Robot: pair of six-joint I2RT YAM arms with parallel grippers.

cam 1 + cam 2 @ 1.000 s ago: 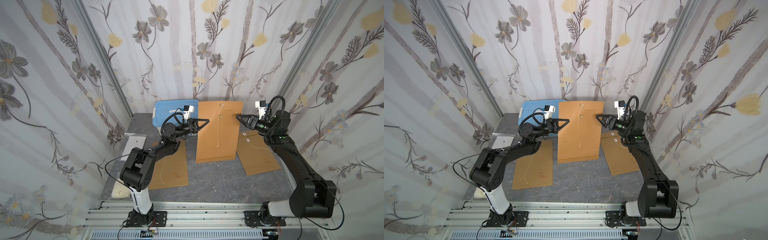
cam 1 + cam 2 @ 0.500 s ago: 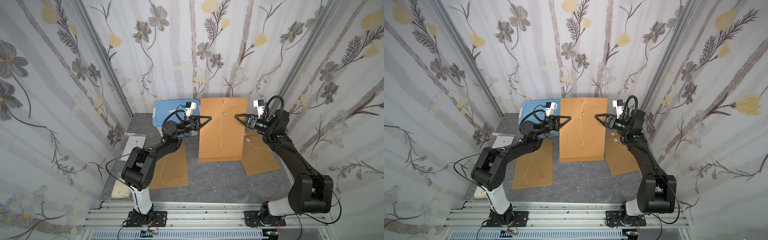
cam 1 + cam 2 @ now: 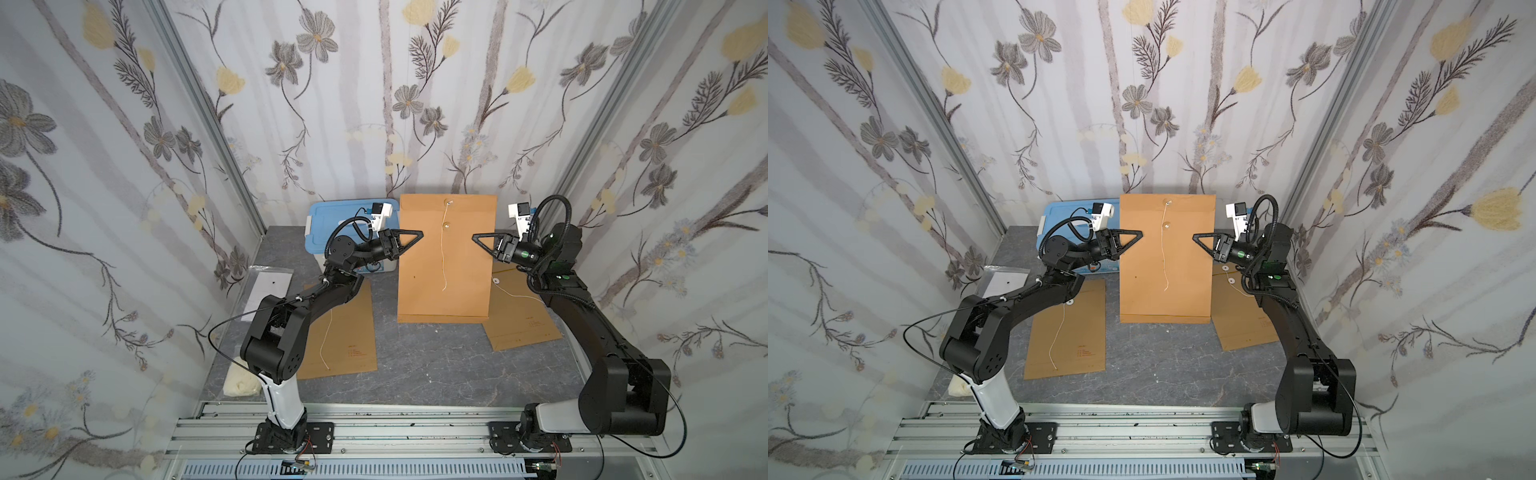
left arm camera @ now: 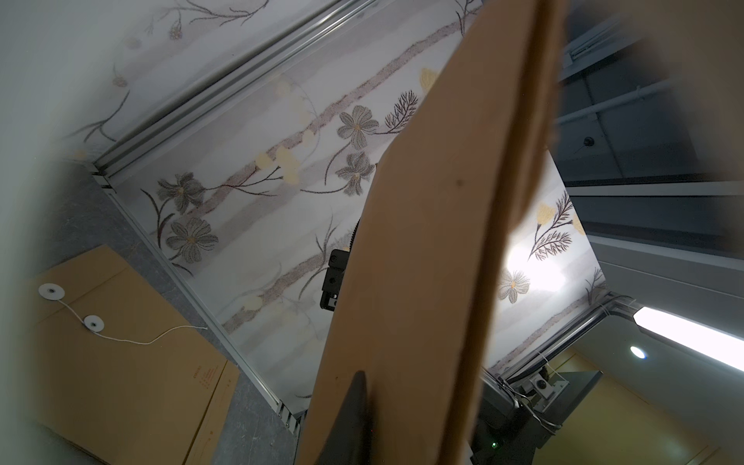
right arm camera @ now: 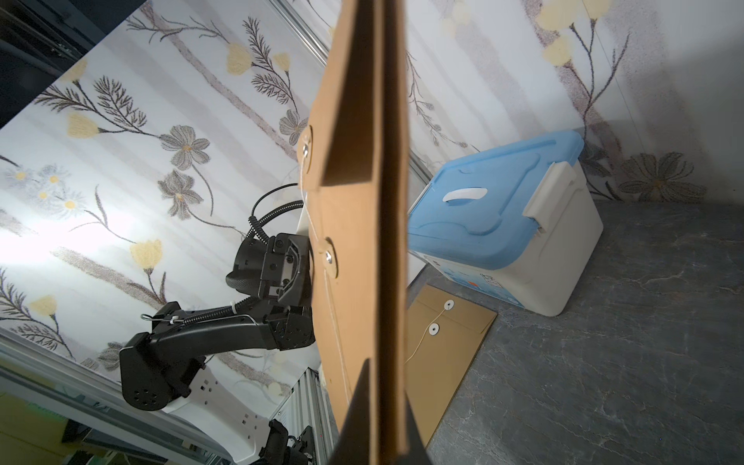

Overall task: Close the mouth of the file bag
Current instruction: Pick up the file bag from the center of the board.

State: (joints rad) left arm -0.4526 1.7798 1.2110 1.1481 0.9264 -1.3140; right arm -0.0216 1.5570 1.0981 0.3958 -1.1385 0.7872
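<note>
**A:** What do your hands have?

**B:** Your right hand (image 3: 473, 237) is clamped on the right edge of the file bag (image 3: 465, 282). The right wrist view shows the paper pinched between both fingers (image 5: 358, 414). Your left hand (image 3: 422, 234) sits at the opposite edge with one finger against the paper, but I cannot tell whether it grips or has let go.

**A:** And where is the bag?

**B:** It is upright between your two hands, over the middle of the counter (image 3: 415, 365), mouth up and facing the top views. I can't tell whether its lower edge touches the counter. The flap (image 5: 342, 100) is folded over but stands slightly off the body. The string (image 3: 444, 257) hangs loose from the flap's button (image 3: 448, 202) past the lower button (image 3: 445, 225), unwound.

**A:** How will it handle?

**B:** It is probably light, thin kraft paper. It looks stiff enough to stand between your hands, but I'd expect it to bow or swing if you hold one side only. The string is limp and thin, so it will be fiddly to pinch. I'd take it low, near its free end, while one hand keeps an edge just below the flap.
</note>
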